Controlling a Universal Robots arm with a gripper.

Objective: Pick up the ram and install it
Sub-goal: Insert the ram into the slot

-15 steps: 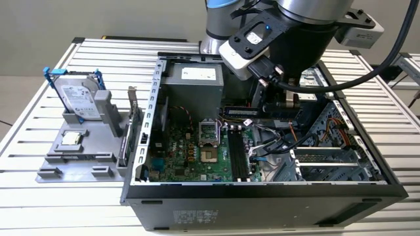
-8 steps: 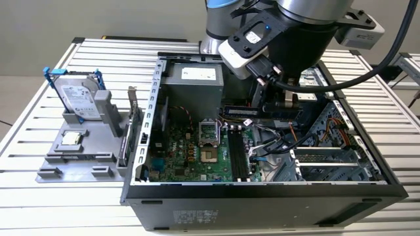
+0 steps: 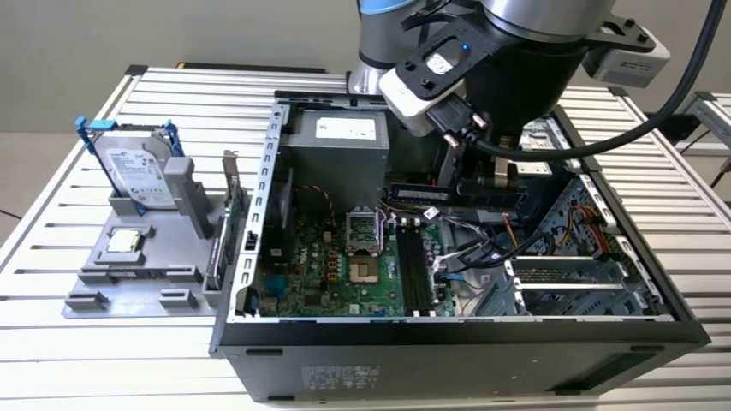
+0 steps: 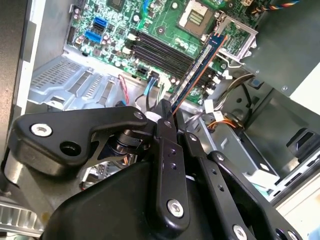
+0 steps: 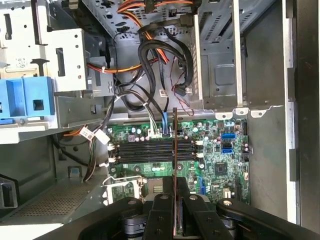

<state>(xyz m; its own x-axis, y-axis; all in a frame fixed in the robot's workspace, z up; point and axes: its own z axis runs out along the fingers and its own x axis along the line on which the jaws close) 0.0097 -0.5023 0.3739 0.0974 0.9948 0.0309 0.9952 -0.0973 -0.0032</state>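
My gripper [image 3: 489, 178] hangs inside the open computer case [image 3: 457, 330], shut on the ram [image 3: 440, 191]. In the second wrist view the ram [image 4: 197, 67] is a long, thin dark stick reaching from the gripper [image 4: 167, 119] towards the motherboard. The first wrist view has the ram [image 5: 175, 150] edge-on, rising from the gripper [image 5: 176, 194] and crossing the black memory slots [image 5: 150, 150] at a right angle. It is held above the board, apart from the slots [image 4: 160, 50], which lie near the processor socket [image 3: 361, 231]. The slots [image 3: 417, 274] look bare.
A silver hard drive with blue rails [image 3: 135, 167] and a card with a metal bracket [image 3: 234, 223] stand in a grey holder [image 3: 137, 274] at the exterior view's left. Bundled cables [image 5: 150, 60], a drive cage [image 5: 220, 55] and the power supply [image 3: 337, 154] crowd the case.
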